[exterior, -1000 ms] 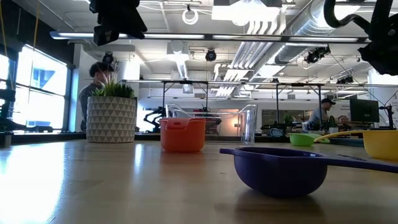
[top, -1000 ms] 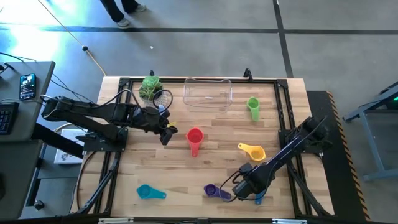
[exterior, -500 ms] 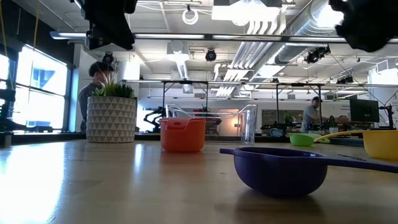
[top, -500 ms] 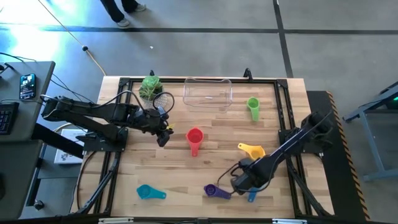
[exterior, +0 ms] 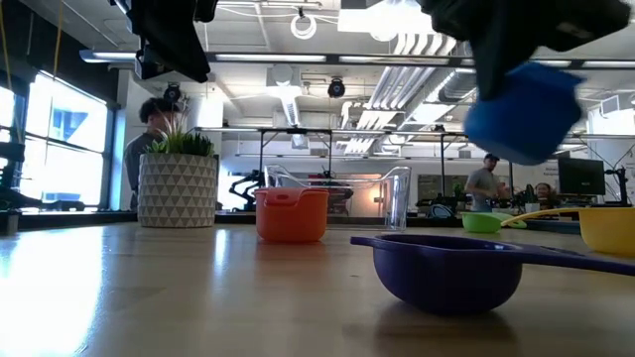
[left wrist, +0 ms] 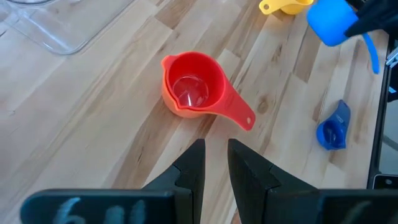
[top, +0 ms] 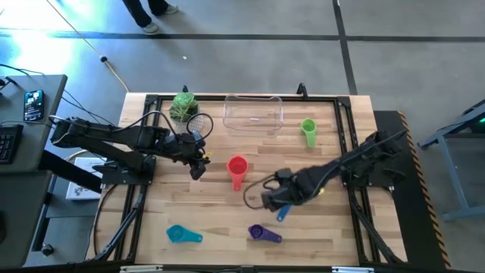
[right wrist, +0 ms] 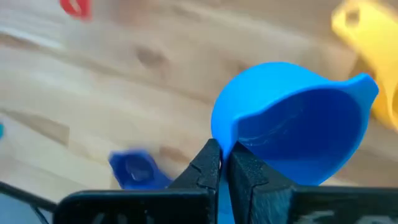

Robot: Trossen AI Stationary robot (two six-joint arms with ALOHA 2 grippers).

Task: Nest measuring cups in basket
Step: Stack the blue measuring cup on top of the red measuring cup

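Six cups visible in the high view, plus one basket (top: pixel 253 112) and one plant pot (top: pixel 183 105). On the table: red cup (top: pixel 237 168) at centre, green cup (top: pixel 308 129) just right of the basket, teal cup (top: pixel 182 234) and purple cup (top: pixel 262 233) along the near edge, yellow cup (top: pixel 317 189) mostly hidden under the right arm. The sixth, the blue cup (right wrist: pixel 292 134), is off the table: right gripper (right wrist: pixel 220 163) is pinched on its handle, above the boards right of the red cup. Basket sits at the far edge, holding no cups. Left gripper (left wrist: pixel 215 163) hovers left of the red cup, fingers slightly apart, gripping nothing.
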